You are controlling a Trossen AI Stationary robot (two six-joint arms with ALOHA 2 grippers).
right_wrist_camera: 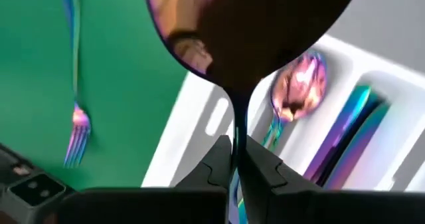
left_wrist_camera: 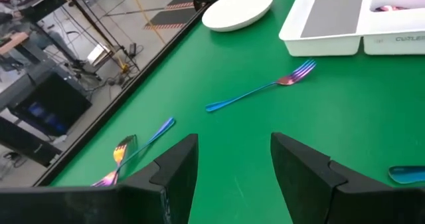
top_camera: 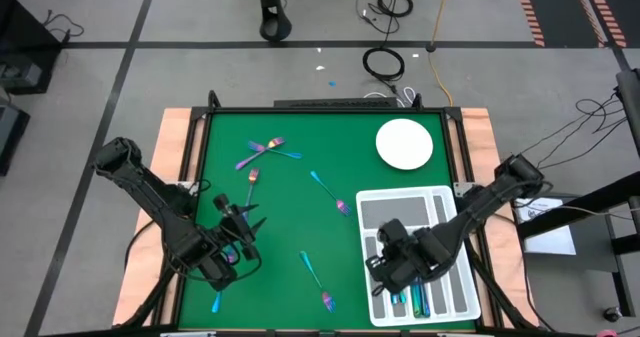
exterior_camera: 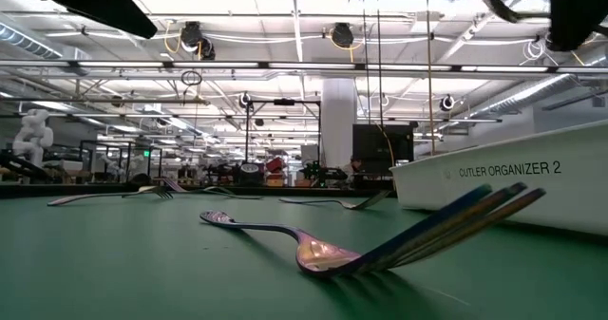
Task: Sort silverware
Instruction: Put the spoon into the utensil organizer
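The white compartmented tray [top_camera: 417,205] sits at the near right of the green table [top_camera: 290,192], with the round white plate [top_camera: 404,144], bare, just beyond its far edge. The right gripper [right_wrist_camera: 238,159] hangs over the tray's near-left part, its jaws pinched together on the thin handle of a spoon [right_wrist_camera: 246,31], whose dark bowl stands up close before the wrist camera. Below it in the tray, one long slot holds another spoon [right_wrist_camera: 299,88] with a pink-purple bowl, and the slot beside it holds several blue-purple handles [right_wrist_camera: 348,137] lying lengthways; from above these show as coloured strips [top_camera: 418,299] at the tray's near end. The wide cross compartment at the tray's far end shows only a grey floor. The left gripper [left_wrist_camera: 232,177] hovers above the near-left part of the table with its jaws apart and nothing between them. The rest of the silverware lies loose on the mat: a small cluster [top_camera: 268,149] at the far left, a fork [top_camera: 252,182] just nearer than it, a fork [top_camera: 328,191] in the middle just left of the tray, another fork [top_camera: 314,277] near the front edge, and a blue handle [top_camera: 216,303] at the near left corner by the left gripper
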